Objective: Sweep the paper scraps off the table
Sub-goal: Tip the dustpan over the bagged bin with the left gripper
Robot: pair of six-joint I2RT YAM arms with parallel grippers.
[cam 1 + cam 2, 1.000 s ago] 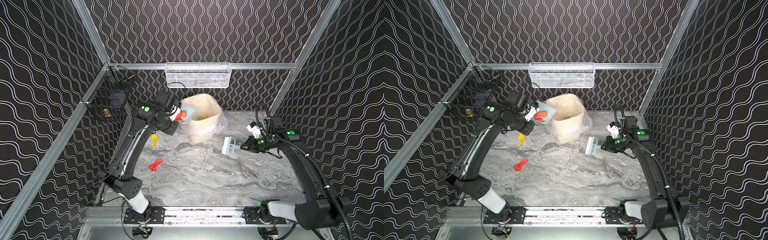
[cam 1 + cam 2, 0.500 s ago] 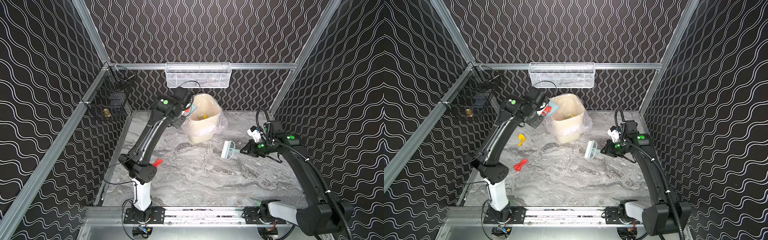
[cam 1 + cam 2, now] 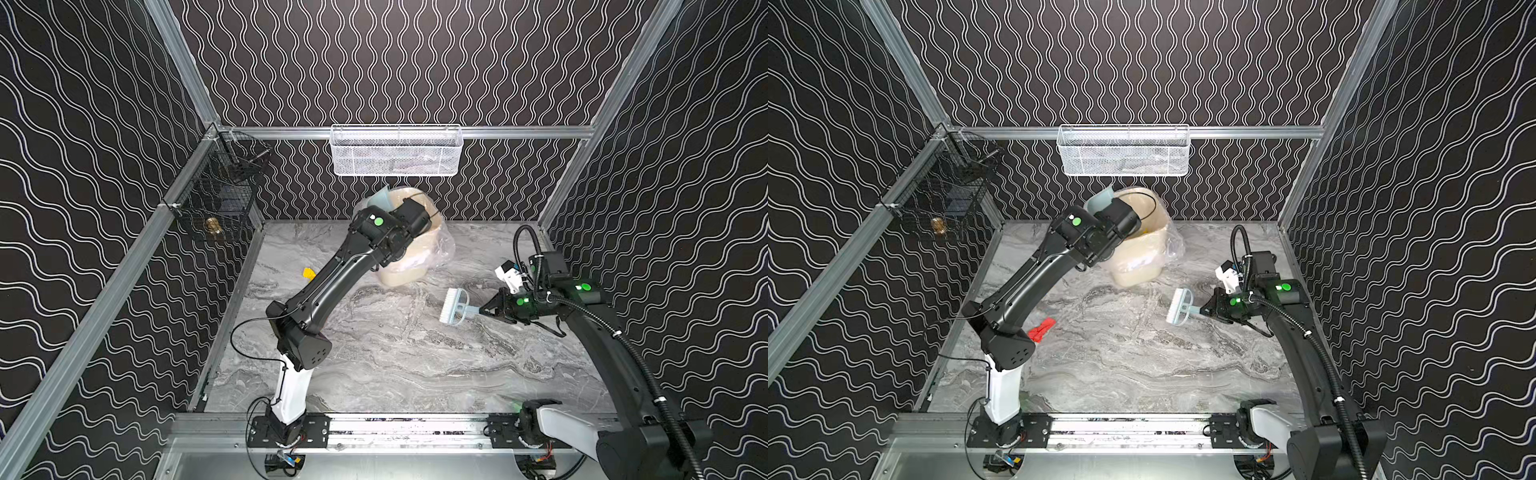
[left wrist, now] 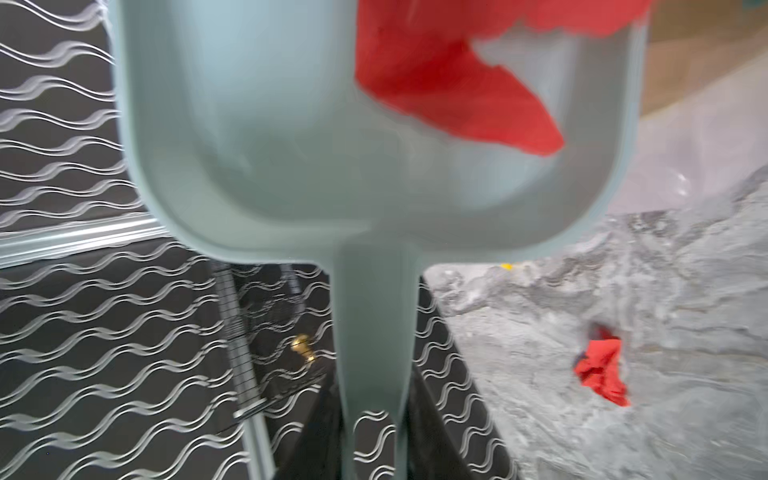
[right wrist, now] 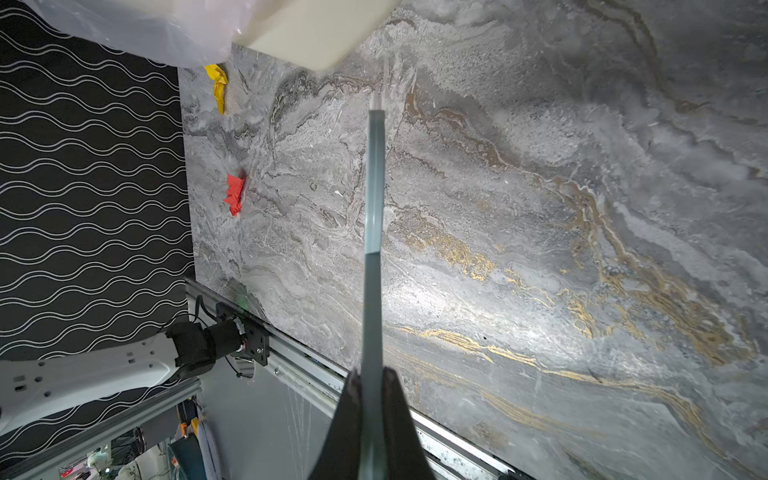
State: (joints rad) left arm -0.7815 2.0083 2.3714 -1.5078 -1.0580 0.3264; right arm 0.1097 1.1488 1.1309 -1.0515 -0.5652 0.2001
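Observation:
My left gripper [image 4: 374, 436] is shut on the handle of the pale blue dustpan [image 4: 270, 145], which is held high and tilted at the cream bin's [image 3: 403, 274] mouth; the dustpan [image 3: 380, 199] shows in both top views. A blurred red paper scrap [image 4: 449, 83] lies at the pan's far end. On the table [image 3: 415, 365] remain a red scrap [image 3: 1042, 329] near the left edge and a yellow scrap [image 3: 308, 273] beside the bin. My right gripper [image 3: 484, 311] is shut on the brush [image 3: 455, 306], held low over the table at the right.
The bin has a clear plastic liner [image 3: 446, 249] hanging over its side. A white mesh basket [image 3: 397, 151] hangs on the back wall and a black wire basket [image 3: 224, 199] on the left wall. Aluminium rails edge the table.
My left arm has swung right and up, carrying the dustpan from left of the bin to its mouth. The right arm with the brush has drifted slightly toward the front.

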